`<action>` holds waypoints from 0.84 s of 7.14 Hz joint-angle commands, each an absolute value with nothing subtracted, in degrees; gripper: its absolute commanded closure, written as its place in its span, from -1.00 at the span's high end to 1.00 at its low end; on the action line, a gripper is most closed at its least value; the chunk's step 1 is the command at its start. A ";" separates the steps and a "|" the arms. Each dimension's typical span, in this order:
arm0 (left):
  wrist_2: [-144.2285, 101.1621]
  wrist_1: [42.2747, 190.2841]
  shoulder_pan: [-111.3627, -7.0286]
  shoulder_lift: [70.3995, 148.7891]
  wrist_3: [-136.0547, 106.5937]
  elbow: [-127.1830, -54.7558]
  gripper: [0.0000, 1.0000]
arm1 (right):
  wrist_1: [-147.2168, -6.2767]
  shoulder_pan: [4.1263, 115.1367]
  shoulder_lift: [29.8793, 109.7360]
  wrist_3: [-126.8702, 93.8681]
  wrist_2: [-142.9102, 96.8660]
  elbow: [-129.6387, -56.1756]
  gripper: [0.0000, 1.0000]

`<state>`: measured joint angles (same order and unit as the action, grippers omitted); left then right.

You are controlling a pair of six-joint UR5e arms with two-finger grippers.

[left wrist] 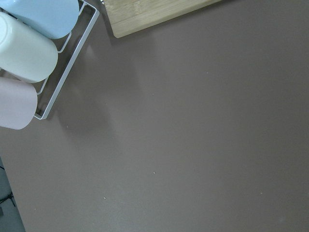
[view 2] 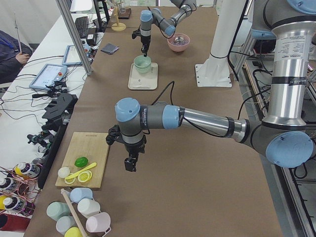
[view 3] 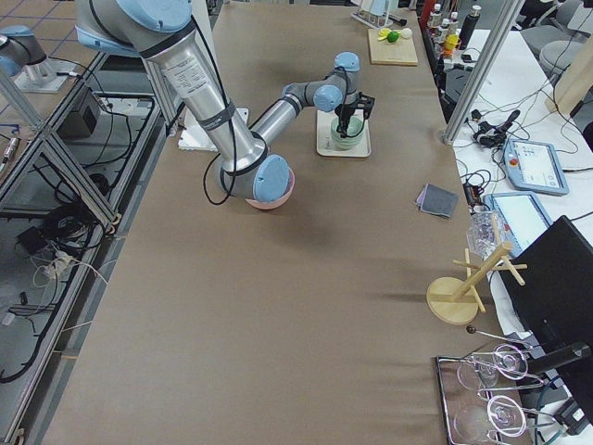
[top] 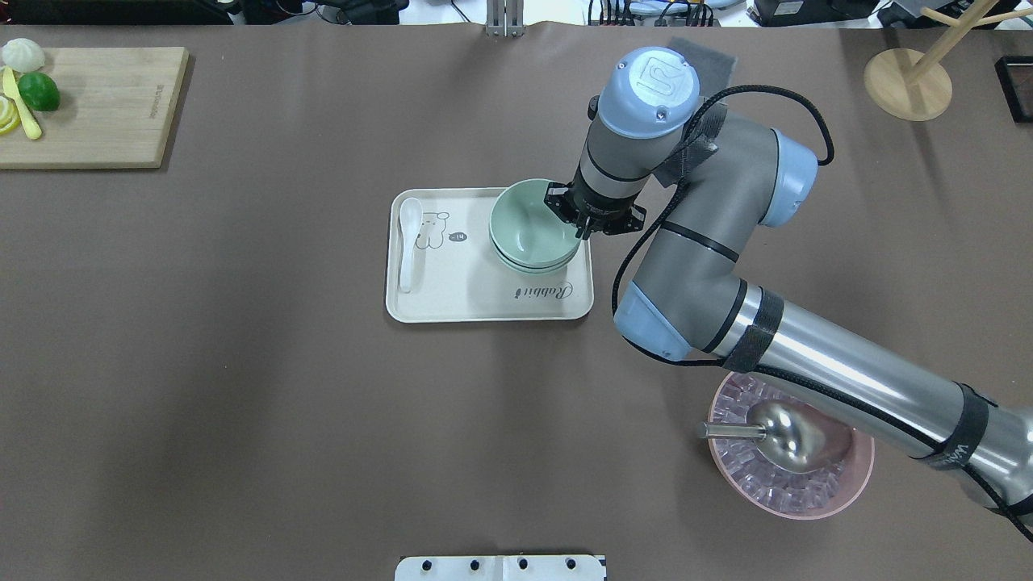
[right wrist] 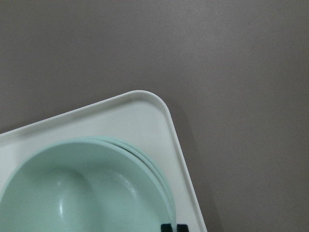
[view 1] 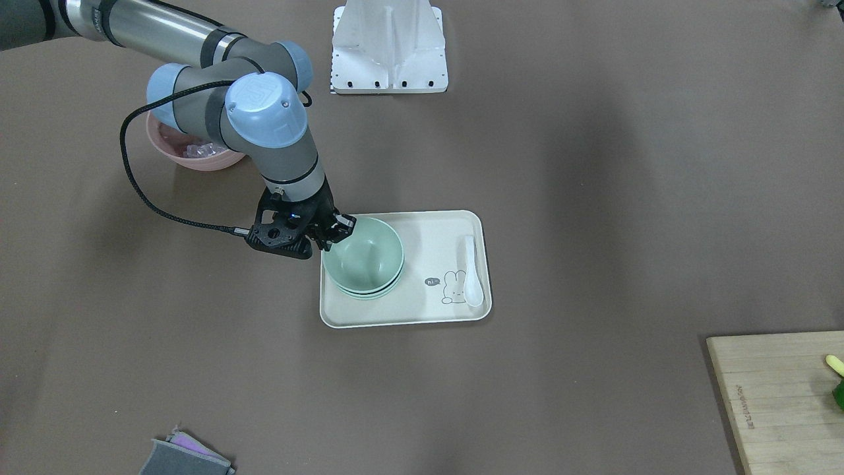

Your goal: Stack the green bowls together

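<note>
Overhead and front views face each other, steeply down, sharing the tray (top: 452, 303) mid-frame. Side views look along the table (view 2: 197, 197); wrist cameras close, downward.

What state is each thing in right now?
green bowls: nested in one stack on the tray
right gripper: jaws closed on the top green bowl's rim
left gripper: hanging above the table, jaws unclear
spoon: lying flat on the tray
pink bowl: holding clear cubes and a metal scoop
</note>
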<state>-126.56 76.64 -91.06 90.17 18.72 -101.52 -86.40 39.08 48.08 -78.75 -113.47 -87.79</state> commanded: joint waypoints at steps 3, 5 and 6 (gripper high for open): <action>-126.56 76.64 -91.14 90.17 18.72 -101.51 0.97 | -86.31 38.94 47.81 -78.75 -112.86 -87.36 -1.00; -126.56 76.64 -91.05 90.17 18.72 -101.51 0.97 | -86.31 38.85 47.81 -78.66 -112.85 -87.28 -1.00; -126.56 76.64 -91.05 90.18 18.72 -101.51 0.97 | -86.31 38.85 47.81 -78.75 -112.85 -87.19 -1.00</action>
<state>-126.56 76.64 -91.07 90.15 18.72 -101.51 -86.31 38.88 47.82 -78.71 -112.87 -87.27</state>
